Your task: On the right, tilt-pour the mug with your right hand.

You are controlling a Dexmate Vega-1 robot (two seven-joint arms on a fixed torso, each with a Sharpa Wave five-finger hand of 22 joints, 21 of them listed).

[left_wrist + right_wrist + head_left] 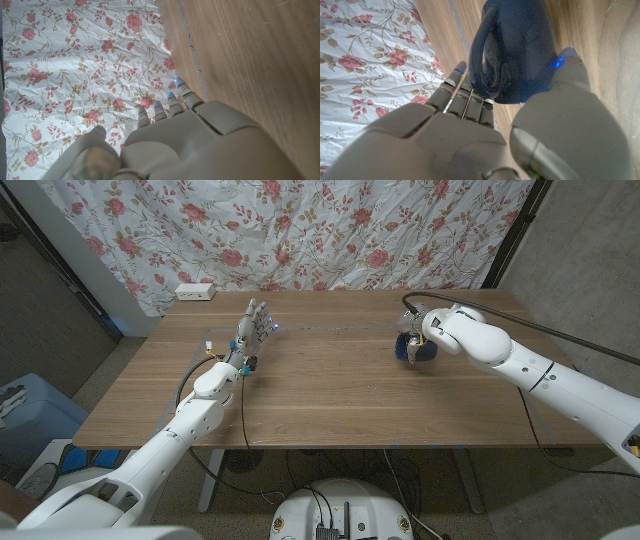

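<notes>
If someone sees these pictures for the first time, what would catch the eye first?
Probably the dark blue mug on the right side of the wooden table, with the right hand closed around it. Next, the rose-patterned cloth hanging behind the table. The left hand stands over the table's left part, fingers apart, holding nothing.

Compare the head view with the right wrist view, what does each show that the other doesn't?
Head view alone: the left hand, fingers apart and holding nothing, a white power strip at the table's far edge, and both arms. Right wrist view alone: the mug's handle up close, with the fingers reaching it and the thumb on the mug's other side. Both share the blue mug in the right hand, the wooden table and the floral cloth.
</notes>
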